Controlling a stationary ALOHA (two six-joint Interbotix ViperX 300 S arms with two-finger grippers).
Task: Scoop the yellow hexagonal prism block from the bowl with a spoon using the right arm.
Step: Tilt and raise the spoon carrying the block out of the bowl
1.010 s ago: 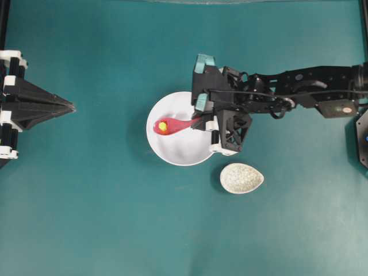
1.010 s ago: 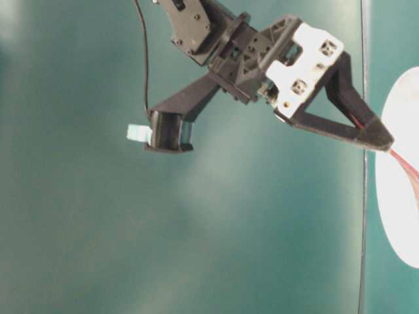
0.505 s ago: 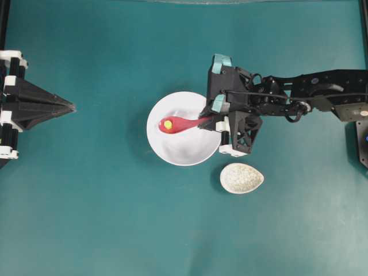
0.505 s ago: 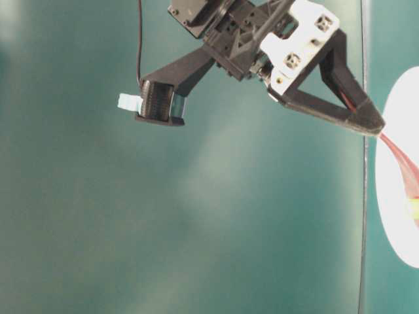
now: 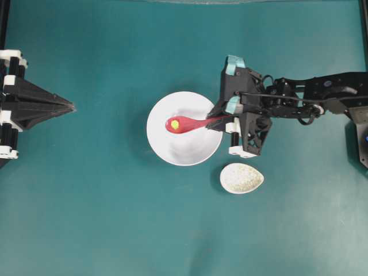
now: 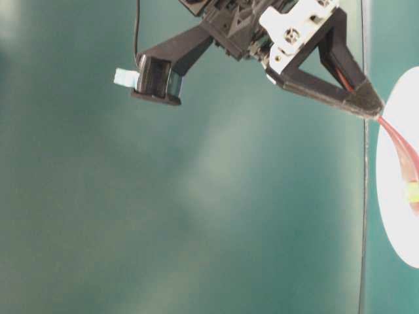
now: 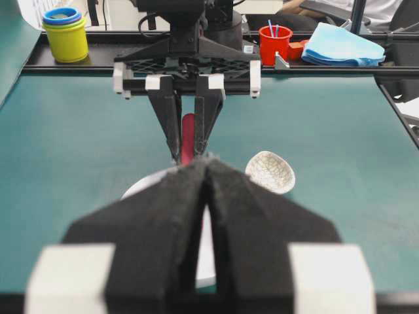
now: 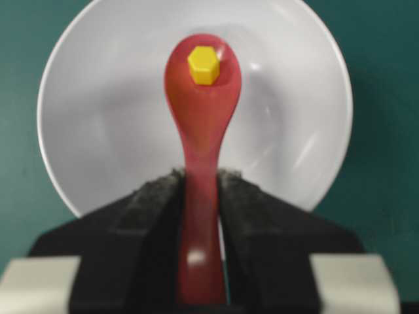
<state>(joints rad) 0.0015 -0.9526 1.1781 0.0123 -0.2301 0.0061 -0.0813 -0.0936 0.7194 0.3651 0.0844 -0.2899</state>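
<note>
The yellow hexagonal prism block [image 8: 203, 65] lies in the scoop of the pink-red spoon [image 8: 201, 124], which is held level over the white bowl [image 8: 98, 131]. My right gripper [image 8: 200, 180] is shut on the spoon's handle. From overhead, the right gripper [image 5: 217, 119] is at the bowl's [image 5: 184, 150] right rim, with the spoon [image 5: 188, 123] reaching left and the block [image 5: 175, 123] in its scoop. My left gripper [image 5: 70, 106] is shut and empty at the far left, pointing at the bowl. The left gripper [image 7: 206, 165] hides most of the bowl in its own view.
A small speckled egg-shaped dish [image 5: 241, 178] lies just right of and below the bowl, under the right wrist. Beyond the table's far edge in the left wrist view stand stacked yellow cups [image 7: 65, 33], a red cup [image 7: 275, 42] and a blue cloth [image 7: 344, 46].
My right gripper has drawn back to the right, carrying the spoon and the block from the bowl's left side toward its middle. The left arm has not moved.
</note>
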